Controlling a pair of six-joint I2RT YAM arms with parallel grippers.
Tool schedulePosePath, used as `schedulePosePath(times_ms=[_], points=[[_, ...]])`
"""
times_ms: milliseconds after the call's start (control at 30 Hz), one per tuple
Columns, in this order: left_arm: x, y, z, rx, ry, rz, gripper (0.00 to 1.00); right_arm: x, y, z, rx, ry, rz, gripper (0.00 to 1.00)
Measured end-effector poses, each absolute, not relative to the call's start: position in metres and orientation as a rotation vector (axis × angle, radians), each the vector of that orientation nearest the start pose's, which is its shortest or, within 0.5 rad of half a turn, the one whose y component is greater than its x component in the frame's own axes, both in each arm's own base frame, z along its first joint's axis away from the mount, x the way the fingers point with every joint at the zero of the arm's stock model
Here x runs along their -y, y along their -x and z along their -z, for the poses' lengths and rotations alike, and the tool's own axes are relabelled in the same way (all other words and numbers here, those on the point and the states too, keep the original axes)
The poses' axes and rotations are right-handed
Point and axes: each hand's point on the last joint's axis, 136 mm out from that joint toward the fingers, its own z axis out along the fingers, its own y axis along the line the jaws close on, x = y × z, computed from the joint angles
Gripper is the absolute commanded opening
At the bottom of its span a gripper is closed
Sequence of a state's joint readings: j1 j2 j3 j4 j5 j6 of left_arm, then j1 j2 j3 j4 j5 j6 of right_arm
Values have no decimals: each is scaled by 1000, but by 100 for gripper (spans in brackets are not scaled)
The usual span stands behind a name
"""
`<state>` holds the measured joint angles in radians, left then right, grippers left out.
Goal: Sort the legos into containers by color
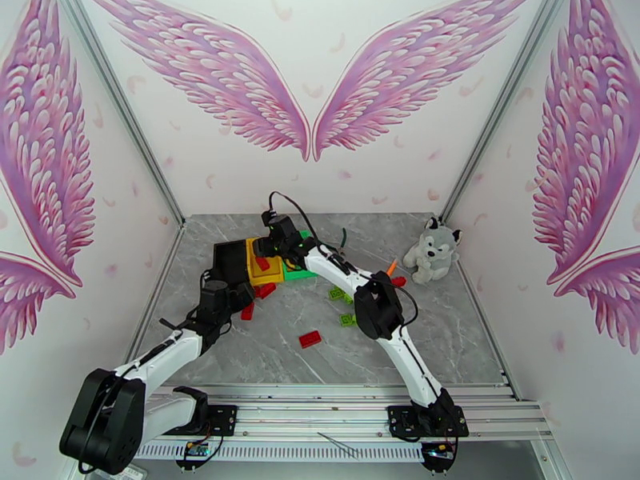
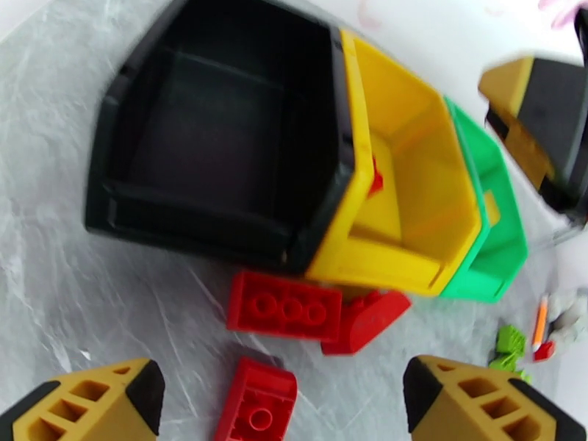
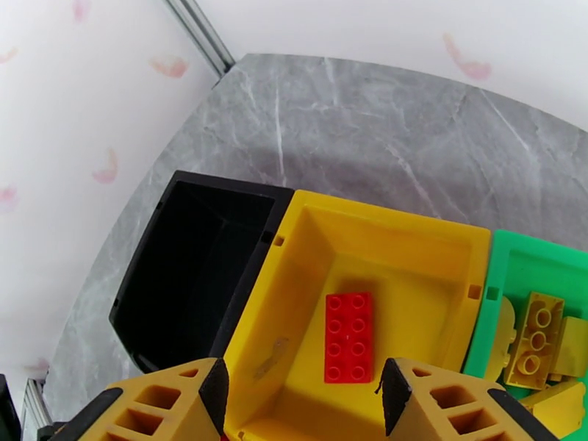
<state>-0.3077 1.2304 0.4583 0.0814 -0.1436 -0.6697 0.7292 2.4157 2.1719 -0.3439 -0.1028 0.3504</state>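
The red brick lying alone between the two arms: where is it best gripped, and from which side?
Take the red brick across its two long sides, at mid-length, coming straight down from above. It lies flat and slanted on the table with nothing touching it, so the grip should be turned to match its slant.

Robot lab test cell. Small booth: white panel walls (image 1: 376, 186) with large pink wing decals (image 1: 216, 74), aluminium frame posts (image 1: 122, 106) in corners. Grey marble-look worktop (image 1: 240, 354). Two white-and-black robot arms (image 1: 402, 354) bolted to metal rail (image 1: 320, 410) at near edge. Props on worktop: three coloured bins (image 1: 268, 270), toy bricks (image 1: 310, 338), plush husky (image 1: 432, 250).
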Motion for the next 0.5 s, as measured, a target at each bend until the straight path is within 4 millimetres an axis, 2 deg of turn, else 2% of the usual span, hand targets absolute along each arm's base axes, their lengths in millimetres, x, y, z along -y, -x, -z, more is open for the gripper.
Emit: schedulePosePath(times_ms=[133, 300, 400, 500], points=[[84, -319, -57, -2310, 441, 264, 85, -448, -467, -144, -2240, 515, -706, 61], [84, -317, -53, -2330, 414, 181, 82, -429, -435, -154, -2244, 540, -706, 61], [87, -316, -51, -2338, 383, 138, 78, -417, -414, -162, -2231, 554, -710, 57], [90, -317, -48, -2349, 352, 101, 72, -407, -395, -163, -2228, 571, -703, 53]])
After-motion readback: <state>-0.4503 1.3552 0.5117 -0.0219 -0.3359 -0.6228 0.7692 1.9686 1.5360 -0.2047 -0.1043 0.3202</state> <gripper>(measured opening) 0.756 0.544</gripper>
